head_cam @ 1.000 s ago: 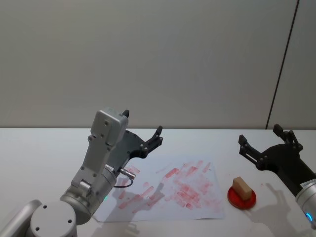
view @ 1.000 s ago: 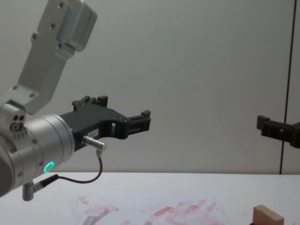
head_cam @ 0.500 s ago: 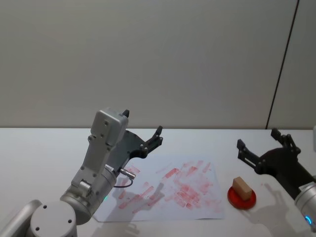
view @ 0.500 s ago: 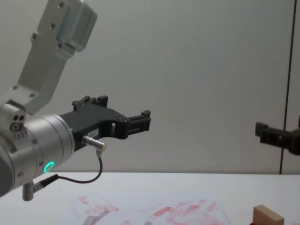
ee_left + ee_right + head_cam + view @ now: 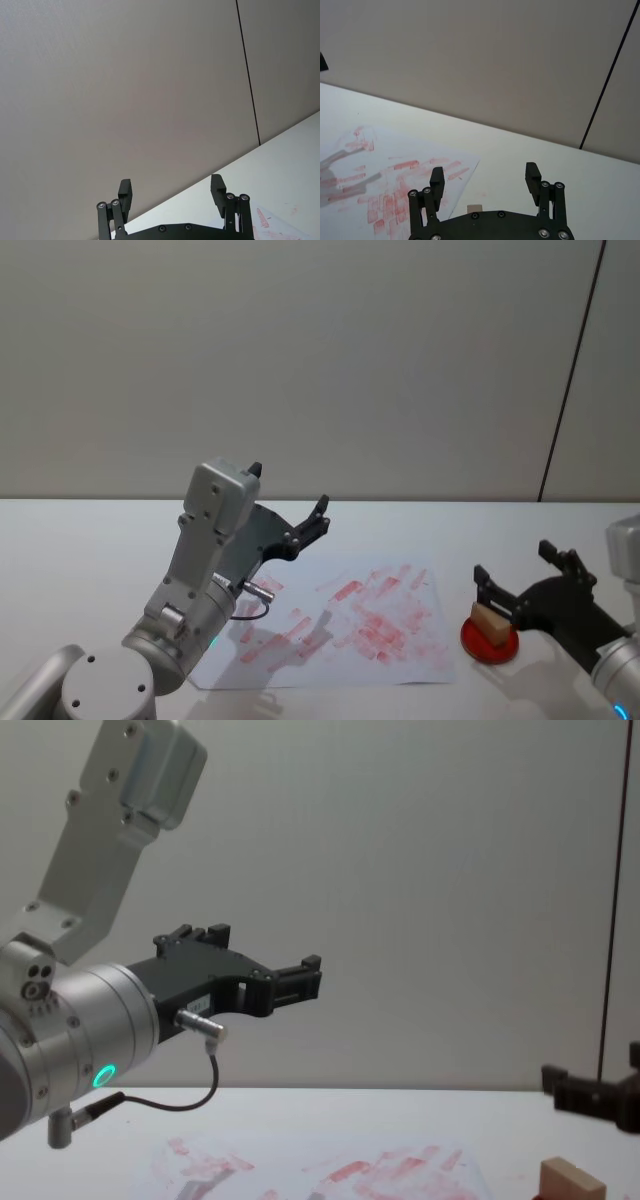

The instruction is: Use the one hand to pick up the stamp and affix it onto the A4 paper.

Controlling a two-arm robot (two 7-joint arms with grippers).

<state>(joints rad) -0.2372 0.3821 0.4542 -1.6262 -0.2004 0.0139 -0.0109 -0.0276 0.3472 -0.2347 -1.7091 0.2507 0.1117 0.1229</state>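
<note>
Well, in the head view nothing is lifted yet: the stamp (image 5: 488, 620) sits on its red pad (image 5: 492, 645) just beside the A4 paper's (image 5: 350, 635) right edge. The right gripper (image 5: 513, 562) is spread open just above it, and the left gripper (image 5: 289, 487) (idle, also open) is raised over the sheet's far left. The right wrist view puts the block low between the parted fingers (image 5: 437, 176), so grasping, carrying and pressing all remain, I'd judge. From the chest view the short way across to the sheet looks unobstructed.

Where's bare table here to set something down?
Bare table lies left of the raised left gripper, and along the wall beyond the A4 paper. Crowded on the right: the open right gripper hangs by the stamp on its red pad.
</note>
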